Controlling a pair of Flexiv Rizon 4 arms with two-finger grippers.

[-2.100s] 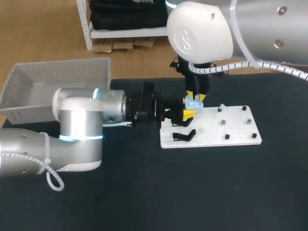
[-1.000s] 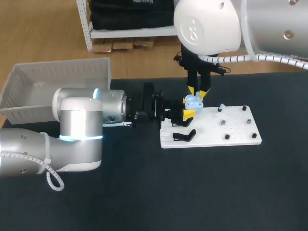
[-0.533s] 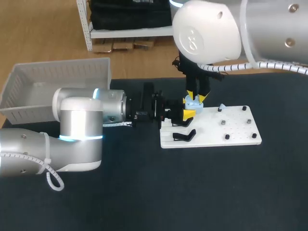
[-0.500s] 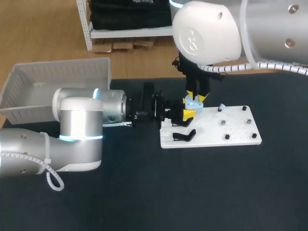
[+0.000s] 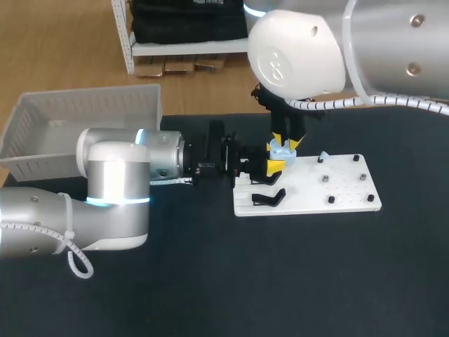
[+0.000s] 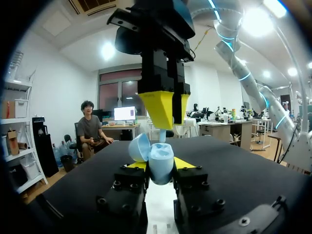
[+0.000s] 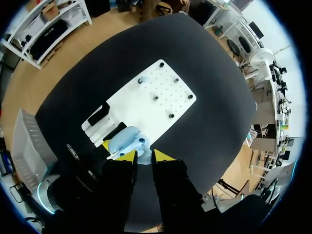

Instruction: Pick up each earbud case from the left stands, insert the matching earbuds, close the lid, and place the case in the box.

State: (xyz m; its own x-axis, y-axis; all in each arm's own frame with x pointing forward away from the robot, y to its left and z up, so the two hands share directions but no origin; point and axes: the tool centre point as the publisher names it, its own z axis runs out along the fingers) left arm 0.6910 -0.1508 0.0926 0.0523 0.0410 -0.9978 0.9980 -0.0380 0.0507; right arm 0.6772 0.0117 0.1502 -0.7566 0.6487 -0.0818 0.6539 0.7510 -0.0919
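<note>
A light-blue earbud case [image 5: 280,152] with its lid swung open is held upright over the left end of the white board [image 5: 344,189]. My left gripper [image 5: 275,166] is shut on its sides. In the left wrist view the case [image 6: 161,161] sits between the yellow tips of my left gripper [image 6: 161,169]. Straight above it hangs my right gripper [image 6: 163,127], shut on a pale-blue earbud [image 6: 162,135] just over the open case. The right wrist view looks down past my right gripper [image 7: 144,155] onto the case [image 7: 126,138].
A second pale earbud [image 5: 323,156] stands on a peg of the board, among several dark pegs. Black stands [image 5: 266,198] sit at the board's left end. A white basket [image 5: 84,126] is at the table's far left.
My right gripper has turned slightly in place over the open case. The left arm and case have stayed still.
</note>
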